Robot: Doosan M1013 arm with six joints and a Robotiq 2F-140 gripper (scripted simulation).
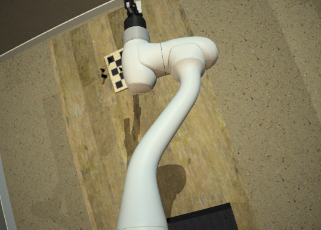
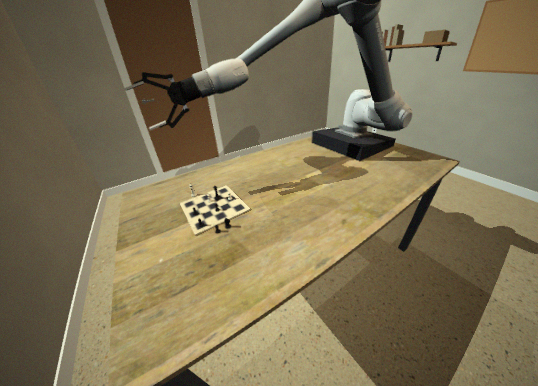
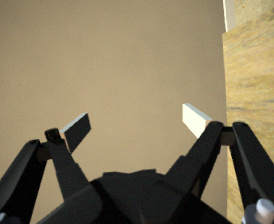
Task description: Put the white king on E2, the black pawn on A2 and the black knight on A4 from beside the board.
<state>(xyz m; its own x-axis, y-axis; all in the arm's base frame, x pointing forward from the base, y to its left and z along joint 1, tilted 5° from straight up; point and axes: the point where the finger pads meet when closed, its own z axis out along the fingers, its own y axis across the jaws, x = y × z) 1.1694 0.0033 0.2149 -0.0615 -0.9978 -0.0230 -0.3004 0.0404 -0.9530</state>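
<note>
The chessboard (image 1: 119,84) (image 2: 239,208) lies on the table, partly hidden by the arm in the top view. The white king (image 2: 192,190) stands beside the board's far side in the exterior view. The black pawn (image 1: 102,70) (image 2: 217,229) and the larger black knight (image 1: 104,76) (image 2: 227,223) stand close together beside the opposite side. The edge letters and numbers are too small to read. My gripper (image 2: 146,106) (image 3: 135,116) is wide open and empty, high above the table and off beyond the board, tilted toward the wall. None of the pieces shows in the wrist view.
Several other pieces stand on the board, among them a tall black piece (image 2: 216,192), a white piece (image 2: 230,197) and a black piece (image 2: 195,211). The arm's black base block (image 1: 206,218) (image 2: 334,143) is at the table's other end. A wall with a door (image 2: 175,47) is behind the gripper.
</note>
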